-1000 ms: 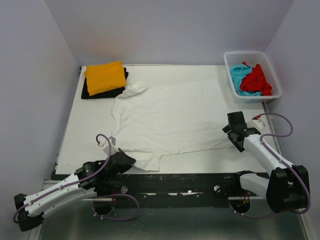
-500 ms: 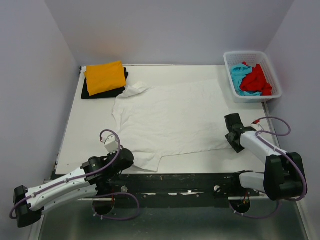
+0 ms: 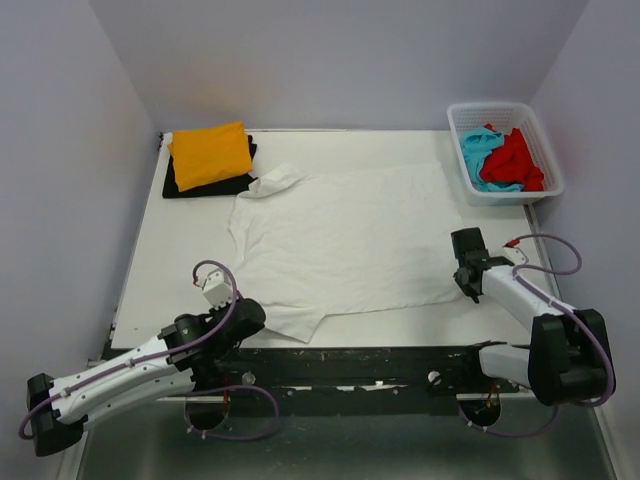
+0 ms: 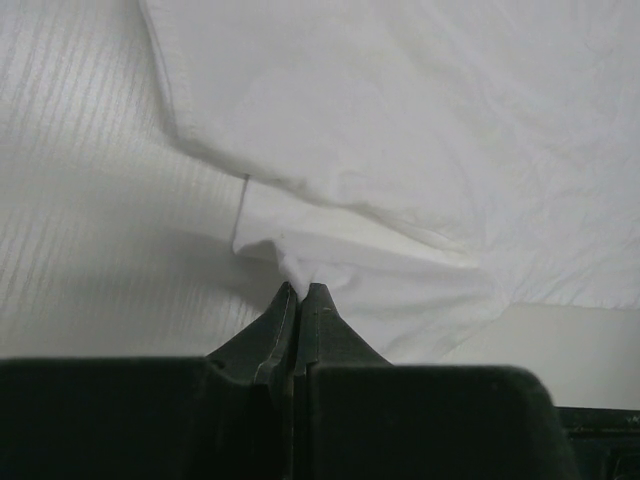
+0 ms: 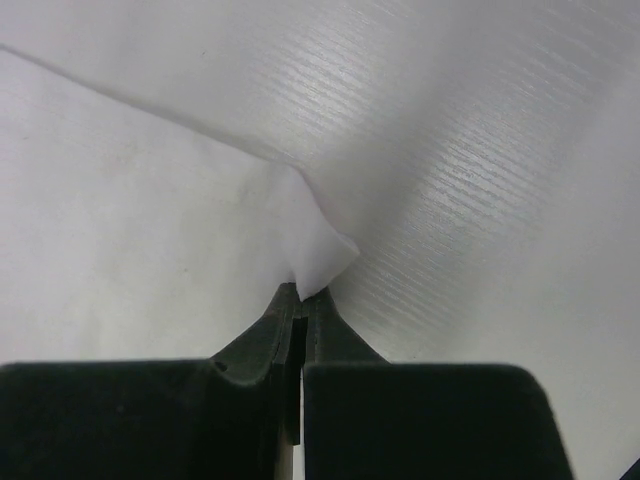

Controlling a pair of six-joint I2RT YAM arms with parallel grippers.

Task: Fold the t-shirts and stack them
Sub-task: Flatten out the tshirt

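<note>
A white t-shirt (image 3: 340,235) lies spread flat in the middle of a white table (image 3: 180,250), its long axis running left to right across the frame, with the sleeves at the left and the hem at the right. At lower left, the left end effector (image 3: 258,318) is pressed together on the near sleeve. At lower right, the right end effector (image 3: 463,282) pinches the near hem corner, which stands up as a small peak of cloth. The rest of the shirt stretches away from both, toward the top of the frame, so the fold probably carries this near edge over to the far one. An orange shirt (image 3: 210,153) sits folded on a black shirt (image 3: 175,185) at upper left. A basket (image 3: 505,108) at upper right holds a red shirt (image 3: 515,160) and a turquoise shirt (image 3: 478,160).
</note>
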